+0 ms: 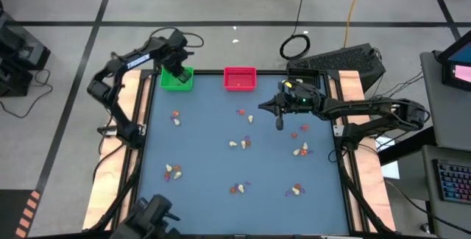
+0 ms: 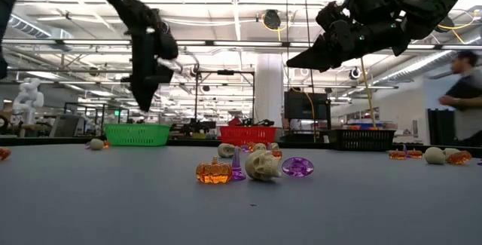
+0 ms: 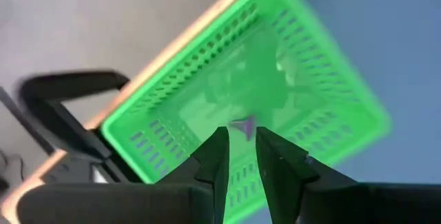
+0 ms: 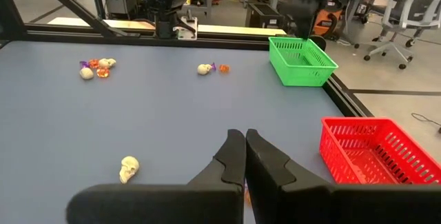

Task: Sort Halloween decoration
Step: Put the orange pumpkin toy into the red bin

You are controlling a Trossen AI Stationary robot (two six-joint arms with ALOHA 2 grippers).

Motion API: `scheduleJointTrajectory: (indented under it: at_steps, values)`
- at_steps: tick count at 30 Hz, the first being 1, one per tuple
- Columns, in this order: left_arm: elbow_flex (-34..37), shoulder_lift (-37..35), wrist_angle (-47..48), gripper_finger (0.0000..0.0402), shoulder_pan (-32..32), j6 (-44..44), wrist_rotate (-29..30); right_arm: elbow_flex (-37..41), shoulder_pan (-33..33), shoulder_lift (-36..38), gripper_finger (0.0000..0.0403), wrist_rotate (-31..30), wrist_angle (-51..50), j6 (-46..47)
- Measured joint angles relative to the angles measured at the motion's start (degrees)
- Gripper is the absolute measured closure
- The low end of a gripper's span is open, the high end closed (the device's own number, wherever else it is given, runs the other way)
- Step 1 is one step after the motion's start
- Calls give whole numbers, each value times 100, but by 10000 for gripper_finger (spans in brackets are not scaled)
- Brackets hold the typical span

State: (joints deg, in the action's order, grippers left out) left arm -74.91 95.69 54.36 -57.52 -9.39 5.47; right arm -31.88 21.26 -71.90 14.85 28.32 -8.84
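Left hand [image 3: 240,156], fingers slightly spread above green tray [image 1: 176,79], upper left; purple trinket [image 3: 242,125] could bounce out. Right hand [image 4: 244,156] pressed together.

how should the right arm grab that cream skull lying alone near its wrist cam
Take the small cream-white plastic skull across its rounded cranium, coming straight down from above. It lies by itself on the blue-grey table, so nothing crowds either side. Being far smaller than the right end effector, it probably needs the fingers closing low at the table surface on its widest part, not the narrower jaw end.
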Motion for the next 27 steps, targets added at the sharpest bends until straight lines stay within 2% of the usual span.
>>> scheduleJointTrajectory:
  at_steps: [6, 12, 16, 24, 27]
  values:
    - [0, -646, -224, 320, 631, 6, -447, 0, 0, 0, 403, 0, -17, -66]
    - [218, -779, -949, 320, 1573, -53, -1003, 0, 0, -2, 403, 1, -51, -87]
    - [727, -779, -1830, 320, 2190, -185, -1042, 0, 2, -2, 403, 0, -55, -87]
    - [2185, -775, -4167, 320, 3060, -120, -1042, -2, 2, -2, 403, -2, -35, -87]
    - [2782, -775, -5324, 320, 3289, 7, -1100, -2, -27, -2, 403, -326, -41, -48]
